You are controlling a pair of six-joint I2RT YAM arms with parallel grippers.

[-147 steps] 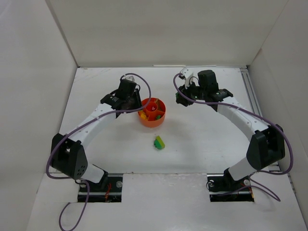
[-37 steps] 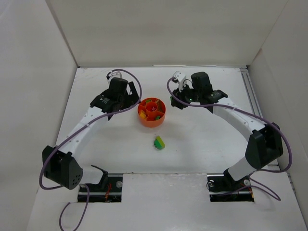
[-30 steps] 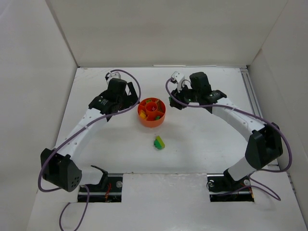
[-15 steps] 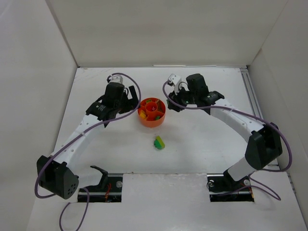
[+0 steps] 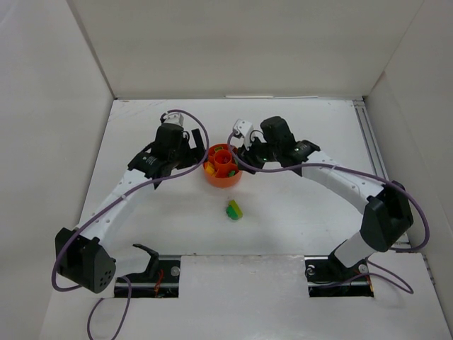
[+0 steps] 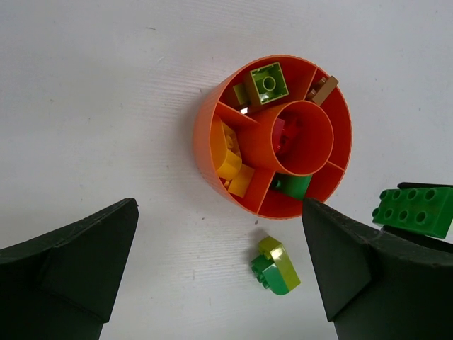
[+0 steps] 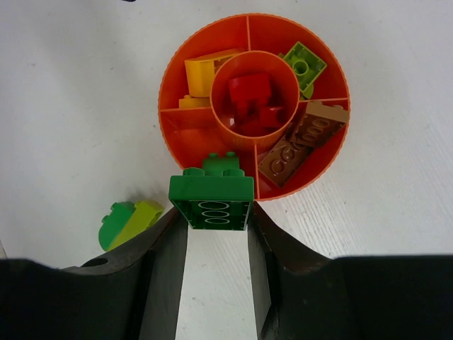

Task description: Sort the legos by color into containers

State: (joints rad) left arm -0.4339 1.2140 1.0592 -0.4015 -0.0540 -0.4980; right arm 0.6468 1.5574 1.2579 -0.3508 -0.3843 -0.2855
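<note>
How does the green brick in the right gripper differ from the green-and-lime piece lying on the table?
The green brick is clamped in the right gripper, raised at the rim of the orange dish; the green-and-lime piece lies loose on the table beside the dish. The green brick is one solid colour; the green-and-lime piece is two. The green brick is rectangular; the green-and-lime piece looks rounded. Both are outside the compartments.

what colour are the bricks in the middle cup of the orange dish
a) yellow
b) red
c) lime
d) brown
b: in the right wrist view the central cup of the orange dish holds only red bricks, while the yellow bricks, the lime brick and the brown bricks lie in outer sections.
</note>
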